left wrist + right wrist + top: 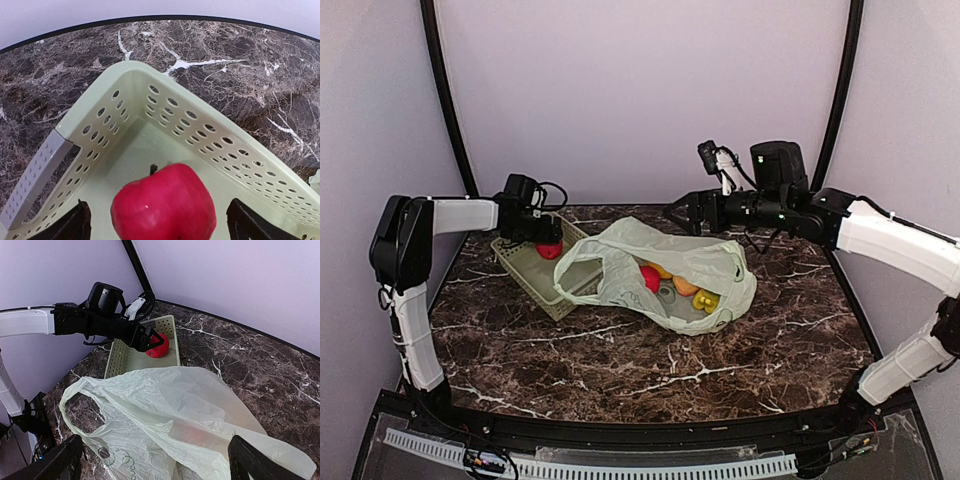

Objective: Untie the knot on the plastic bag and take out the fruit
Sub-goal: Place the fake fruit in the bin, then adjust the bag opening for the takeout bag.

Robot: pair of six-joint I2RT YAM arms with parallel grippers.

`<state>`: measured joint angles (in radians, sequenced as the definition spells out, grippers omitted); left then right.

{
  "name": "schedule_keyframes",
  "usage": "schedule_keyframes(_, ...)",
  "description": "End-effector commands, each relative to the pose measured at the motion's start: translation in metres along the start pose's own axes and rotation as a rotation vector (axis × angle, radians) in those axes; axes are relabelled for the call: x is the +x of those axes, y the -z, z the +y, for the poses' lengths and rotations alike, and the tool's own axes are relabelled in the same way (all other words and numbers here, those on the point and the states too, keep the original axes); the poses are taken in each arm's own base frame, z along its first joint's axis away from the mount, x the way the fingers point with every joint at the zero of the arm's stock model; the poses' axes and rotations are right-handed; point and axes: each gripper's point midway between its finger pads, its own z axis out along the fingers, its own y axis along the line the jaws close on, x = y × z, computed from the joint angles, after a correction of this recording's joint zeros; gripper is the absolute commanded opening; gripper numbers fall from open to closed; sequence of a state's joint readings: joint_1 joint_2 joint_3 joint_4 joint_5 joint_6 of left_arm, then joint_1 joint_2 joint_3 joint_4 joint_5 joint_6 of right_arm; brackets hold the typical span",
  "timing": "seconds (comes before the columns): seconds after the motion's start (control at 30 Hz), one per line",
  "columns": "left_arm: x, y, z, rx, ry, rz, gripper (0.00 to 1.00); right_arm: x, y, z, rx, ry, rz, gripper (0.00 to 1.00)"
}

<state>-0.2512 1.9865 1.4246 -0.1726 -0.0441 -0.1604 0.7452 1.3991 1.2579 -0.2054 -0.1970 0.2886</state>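
The pale green plastic bag [665, 255] lies open in the middle of the table, with its handle loops loose [572, 268]; the knot is not in view. Inside it show a red fruit [650, 277], an orange one [685, 286] and a yellow one [708, 300]. A red apple [164, 205] rests in the perforated basket [125, 67]. My left gripper [162, 222] stands open around the apple, with gaps on both sides. My right gripper [157, 462] hangs open above the bag [170, 410], touching nothing.
The basket [525, 270] stands at the back left, partly under the bag's edge. Dark marble table [650, 370] stretches toward the near edge. A black curved frame and pale walls ring the back of the table.
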Motion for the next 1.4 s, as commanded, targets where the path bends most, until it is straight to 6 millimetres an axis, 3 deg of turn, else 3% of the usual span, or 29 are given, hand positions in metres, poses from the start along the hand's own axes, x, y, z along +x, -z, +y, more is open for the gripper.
schedule_keyframes(0.0, -0.011, 0.013, -0.003, 0.026, -0.015, -0.02, 0.98, -0.004, 0.003, -0.002, 0.012, 0.004, -0.012, 0.99)
schedule_keyframes(0.13, -0.014, 0.029, -0.003, 0.026, -0.018, -0.037, 0.99, -0.005, 0.009, -0.001, 0.016, 0.015, -0.013, 0.99)
schedule_keyframes(0.23, -0.029, 0.065, -0.005, 0.046, -0.01, -0.104, 0.99, -0.005, 0.016, 0.0, 0.018, 0.034, -0.01, 0.99)
schedule_keyframes(0.4, -0.038, 0.142, -0.047, 0.292, 0.012, -0.18, 0.99, 0.004, 0.028, 0.009, -0.019, 0.064, 0.037, 0.96)
schedule_keyframes(0.6, -0.009, 0.224, -0.108, 0.543, -0.002, -0.178, 0.99, 0.039, 0.031, 0.014, -0.051, 0.133, 0.195, 0.99)
schedule_keyframes(0.7, 0.02, 0.248, -0.135, 0.645, 0.007, -0.133, 0.99, 0.049, 0.021, 0.009, -0.011, 0.184, 0.26, 0.99)
schedule_keyframes(0.8, 0.046, 0.256, -0.154, 0.694, 0.01, -0.068, 0.99, 0.052, 0.007, 0.003, 0.022, 0.239, 0.301, 0.99)
schedule_keyframes(0.87, 0.063, 0.254, -0.156, 0.681, 0.018, -0.024, 0.99, 0.053, -0.005, 0.0, 0.039, 0.284, 0.319, 0.99)
schedule_keyframes(1.03, 0.096, 0.241, -0.144, 0.599, 0.073, 0.029, 0.99, 0.063, -0.037, -0.01, 0.091, 0.372, 0.396, 0.99)
schedule_keyframes(1.3, 0.122, 0.235, -0.162, 0.677, 0.107, 0.08, 0.98, 0.088, -0.078, -0.046, 0.225, 0.428, 0.497, 0.98)
schedule_keyframes(1.33, 0.125, 0.234, -0.163, 0.682, 0.107, 0.081, 0.96, 0.093, -0.084, -0.05, 0.237, 0.428, 0.51, 0.97)
schedule_keyframes(1.37, 0.126, 0.233, -0.164, 0.684, 0.107, 0.084, 0.87, 0.096, -0.088, -0.054, 0.253, 0.426, 0.519, 0.95)
